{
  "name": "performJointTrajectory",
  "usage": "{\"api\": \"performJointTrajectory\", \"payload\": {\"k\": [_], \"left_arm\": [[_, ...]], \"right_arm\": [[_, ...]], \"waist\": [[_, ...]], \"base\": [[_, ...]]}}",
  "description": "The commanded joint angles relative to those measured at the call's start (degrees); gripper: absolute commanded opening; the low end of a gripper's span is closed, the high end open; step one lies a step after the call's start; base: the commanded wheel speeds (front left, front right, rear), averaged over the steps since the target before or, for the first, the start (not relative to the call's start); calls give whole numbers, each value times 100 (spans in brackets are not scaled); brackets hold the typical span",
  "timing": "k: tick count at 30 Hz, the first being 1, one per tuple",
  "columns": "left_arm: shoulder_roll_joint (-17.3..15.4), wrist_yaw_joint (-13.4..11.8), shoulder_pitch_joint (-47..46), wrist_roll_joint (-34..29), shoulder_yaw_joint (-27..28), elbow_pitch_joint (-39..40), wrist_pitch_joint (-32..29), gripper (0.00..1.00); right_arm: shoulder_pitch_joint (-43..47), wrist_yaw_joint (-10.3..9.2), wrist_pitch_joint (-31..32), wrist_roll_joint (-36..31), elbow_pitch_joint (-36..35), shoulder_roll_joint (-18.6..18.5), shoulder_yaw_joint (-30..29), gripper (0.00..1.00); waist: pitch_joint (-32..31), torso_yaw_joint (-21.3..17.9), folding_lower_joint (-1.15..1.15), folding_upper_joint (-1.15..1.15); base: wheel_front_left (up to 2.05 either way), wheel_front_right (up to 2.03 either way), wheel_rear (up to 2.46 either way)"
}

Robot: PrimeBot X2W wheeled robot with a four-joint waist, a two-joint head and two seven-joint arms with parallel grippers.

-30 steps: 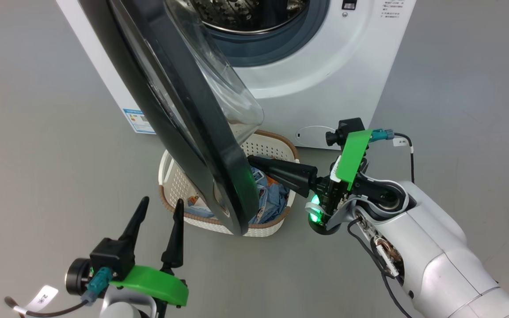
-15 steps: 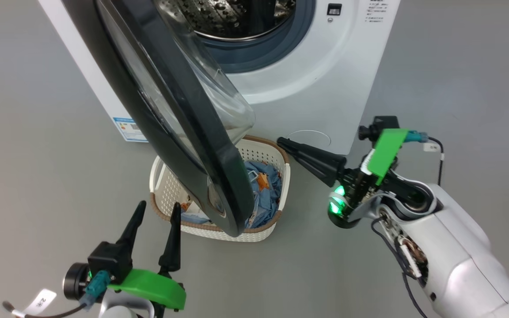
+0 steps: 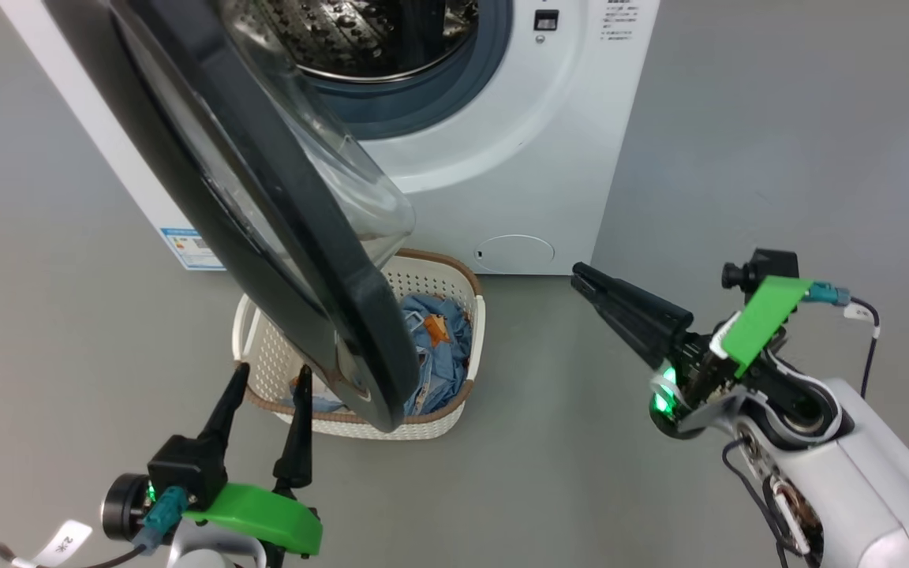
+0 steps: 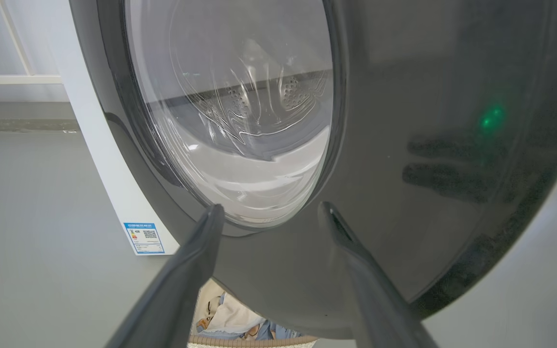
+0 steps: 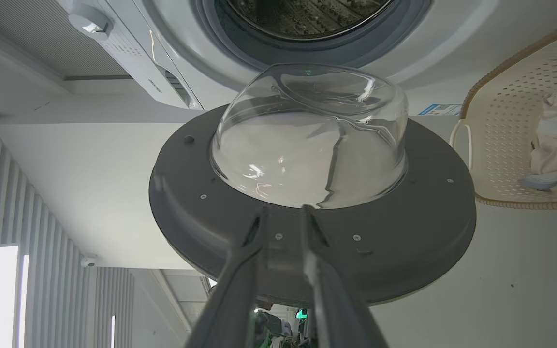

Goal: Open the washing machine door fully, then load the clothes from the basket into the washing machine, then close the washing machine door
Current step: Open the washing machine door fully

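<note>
The washing machine point(image 3: 518, 158) stands with the washing machine door point(image 3: 297, 260) swung out, its black ring and glass bowl hanging over the basket point(image 3: 423, 280). The clothes point(image 3: 435, 347), blue printed fabric, lie in the basket, partly hidden by the door. My left gripper point(image 3: 274, 368) is open at the basket's near rim, facing the door's outer face point(image 4: 428, 145). My right gripper point(image 3: 578, 274) hovers right of the basket, jaws a narrow gap apart and empty. In the right wrist view it point(image 5: 283, 209) points at the door's inner side point(image 5: 404, 232).
The steel drum point(image 3: 360, 39) is exposed behind the grey gasket. A blue energy sticker point(image 3: 190, 248) and a round service flap point(image 3: 514, 252) mark the machine's lower front. Bare grey floor point(image 3: 738, 158) lies to the right of the machine.
My right gripper has drawn back from the door's edge over the basket to the right, and its jaws have parted slightly. The head camera has shifted; the left gripper stays open.
</note>
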State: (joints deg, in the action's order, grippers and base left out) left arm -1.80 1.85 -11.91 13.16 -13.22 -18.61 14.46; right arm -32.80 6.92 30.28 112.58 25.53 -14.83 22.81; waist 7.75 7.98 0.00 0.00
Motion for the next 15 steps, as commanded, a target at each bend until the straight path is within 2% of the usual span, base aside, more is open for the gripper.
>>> {"api": "performJointTrajectory", "payload": {"k": [1,15], "left_arm": [[-108,29,-10,-46,204,92,54,100],[-108,86,126,-148,401,59,54,100]], "right_arm": [[99,57,-60,-77,-208,10,5,100],[1501,57,-1236,-980,-1032,-378,-352,100]], "waist": [[-23,-43,0,0],[-165,-212,0,0]], "base": [[0,0,0],[0,0,0]]}}
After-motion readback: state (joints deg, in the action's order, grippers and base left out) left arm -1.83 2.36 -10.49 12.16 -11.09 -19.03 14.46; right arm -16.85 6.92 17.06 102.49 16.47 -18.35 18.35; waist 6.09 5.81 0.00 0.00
